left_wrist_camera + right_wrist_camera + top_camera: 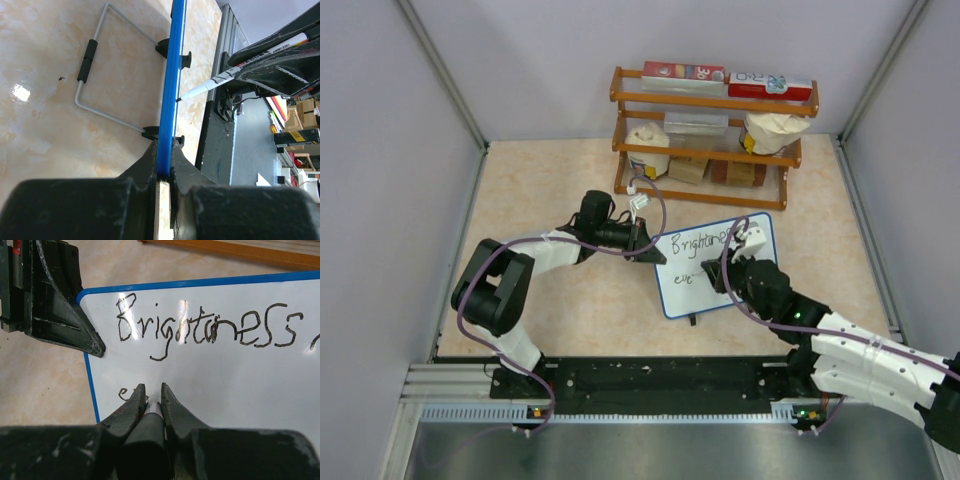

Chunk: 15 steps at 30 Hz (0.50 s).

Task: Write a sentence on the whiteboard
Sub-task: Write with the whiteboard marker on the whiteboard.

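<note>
- The left gripper (164, 160) is closed tight on the whiteboard's left edge, its jaws pinching the thin blue rim (172, 75) from front and back; that is a sound place to hold, since it is bare frame clear of any ink.
- The whiteboard (720, 295) sits right of centre on the table (550, 180), in front of the wooden rack (705, 100); it looks light, thin and stiff, so it should move as one piece yet skid or pivot easily under a pushing pen.
- A wire stand (95, 90) and small black feet (186, 59) show behind the board in the left wrist view; whether the stand is bearing any of the board's weight cannot be told from that edge-on angle.
- The sentence (200, 327) is partly written: "Brightness" fills the top line, and a few small letters start a second line just below its left end; the glossy face is probably slick, and fresh ink is likely to smear, so nothing should grip or brush there.
- The marker (235, 72) is slim and smooth-barrelled, its tip touching the board's face; such a barrel may twist or slide in a grip under pressure, so a hold low on the barrel suits it.
- The right gripper (152, 390) is closed on the marker, fingers on either side of the barrel.
</note>
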Tool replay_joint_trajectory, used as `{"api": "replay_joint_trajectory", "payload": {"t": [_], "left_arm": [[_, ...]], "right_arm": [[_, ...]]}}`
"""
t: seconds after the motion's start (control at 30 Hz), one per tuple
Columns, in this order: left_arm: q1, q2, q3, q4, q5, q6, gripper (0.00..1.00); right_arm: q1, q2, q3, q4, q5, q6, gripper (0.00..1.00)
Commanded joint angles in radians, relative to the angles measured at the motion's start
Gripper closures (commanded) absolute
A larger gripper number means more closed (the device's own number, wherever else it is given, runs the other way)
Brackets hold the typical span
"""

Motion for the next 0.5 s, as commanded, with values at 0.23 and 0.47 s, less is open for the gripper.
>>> {"api": "replay_joint_trajectory", "payload": {"t": [0.23,0.47], "left_arm": [[-0.019,0.028,-0.015,-0.07,-0.163,0.145,1.0],[-0.02,0.028,-0.015,-0.069,-0.165,0.145,1.0]], "right_arm": [[-0.016,-0.031,-0.016,-0.013,-0.002,0.023,1.0],[-0.016,-0.045,-0.033,-0.027,-0.018,0.03,1.0]]}}
